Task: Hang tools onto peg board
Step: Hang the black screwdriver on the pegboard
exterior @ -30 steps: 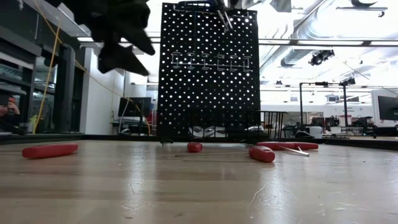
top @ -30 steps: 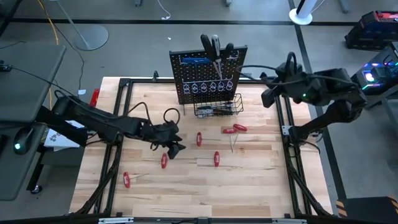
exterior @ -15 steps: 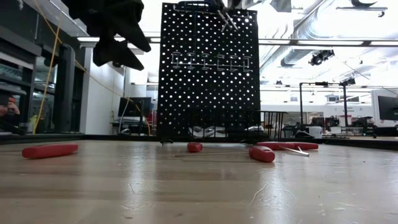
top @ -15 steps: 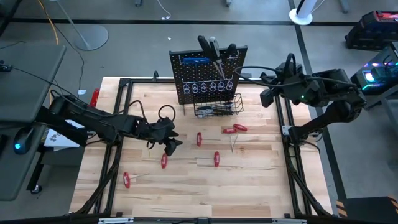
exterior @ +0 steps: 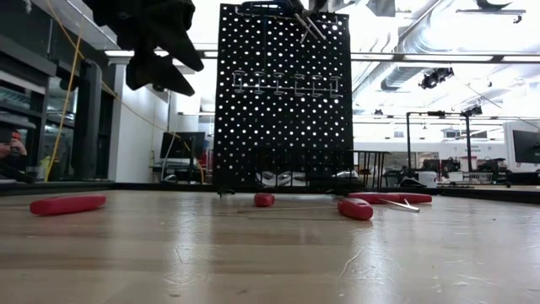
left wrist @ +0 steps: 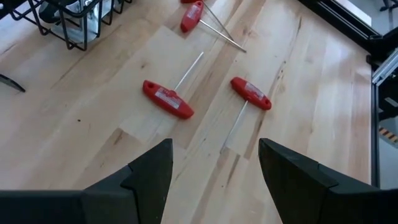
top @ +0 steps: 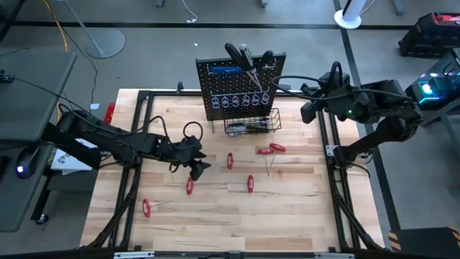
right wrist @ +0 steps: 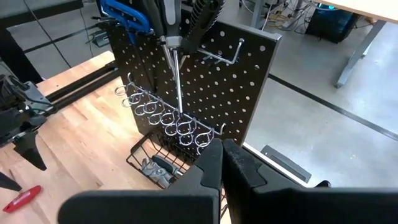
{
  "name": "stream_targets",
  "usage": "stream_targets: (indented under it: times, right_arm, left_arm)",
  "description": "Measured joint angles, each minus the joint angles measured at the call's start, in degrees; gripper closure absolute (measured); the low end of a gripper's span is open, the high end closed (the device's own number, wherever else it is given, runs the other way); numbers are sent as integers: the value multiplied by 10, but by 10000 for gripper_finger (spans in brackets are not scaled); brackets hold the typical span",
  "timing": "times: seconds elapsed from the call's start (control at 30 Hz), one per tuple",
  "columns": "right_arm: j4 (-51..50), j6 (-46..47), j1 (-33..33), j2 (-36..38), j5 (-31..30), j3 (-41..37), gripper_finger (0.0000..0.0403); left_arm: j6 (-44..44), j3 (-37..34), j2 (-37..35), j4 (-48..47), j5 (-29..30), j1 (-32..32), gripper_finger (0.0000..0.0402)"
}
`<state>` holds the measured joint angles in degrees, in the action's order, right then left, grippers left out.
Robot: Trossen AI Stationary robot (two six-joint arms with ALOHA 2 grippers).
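Left gripper point(top: 199, 168) shifted slightly toward pegboard since a second ago, fingers apart, empty. Red key point(top: 190, 186) on wood just below it. Right gripper point(right wrist: 222, 163) closed, beside pegboard point(top: 241, 85).

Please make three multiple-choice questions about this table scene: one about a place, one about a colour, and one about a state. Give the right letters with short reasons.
1. Where is the wire basket?
A. at the table's near left corner
B. at the foot of the peg board, on its front
C. between the left gripper's fingers

2. Which colour is the tool hanging at the top of the board, on the left arm's side?
A. blue
B. yellow
C. green

3. How is the left gripper?
A. shut on a red tool
B. shut on the basket
C. open and empty

Answers:
1 B: the high view shows the basket fixed along the board's lower front edge.
2 A: both the high view and the right wrist view show a blue handle.
3 C: the left wrist view shows its fingers apart, with only bare table between them.
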<state>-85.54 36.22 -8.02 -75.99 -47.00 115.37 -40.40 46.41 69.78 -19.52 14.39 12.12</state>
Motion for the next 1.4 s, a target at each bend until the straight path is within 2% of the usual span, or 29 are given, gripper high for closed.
stream_targets:
  times: [0.3,0.53,0.73,0.83,0.9,1.0,1.13,1.3,1.4]
  right_arm:
    - [0,0,3,0,-1,0,403]
    - [3,0,3,0,-1,0,403]
    - [19,31,3,0,-16,0,403]
    - [54,62,10,-2,-48,0,401]
    - [91,50,21,-5,-51,0,394]
    - [145,15,40,-13,-47,0,372]
    - [230,-5,97,-33,-17,0,315]
    - [319,0,203,-80,80,0,223]
    - [369,-5,238,-105,152,0,180]
  left_arm:
    - [1,0,0,-4,-8,4,172]
    - [43,0,-21,-4,-68,4,172]
    - [41,0,-63,8,-60,-7,172]
    - [32,-1,-92,50,-46,-22,172]
    - [36,-1,-113,85,-26,-32,172]
    - [60,-1,-141,132,19,-45,172]
    - [107,0,-168,177,62,-62,172]
    - [146,0,-176,192,77,-88,172]
    - [141,0,-176,194,77,-96,172]
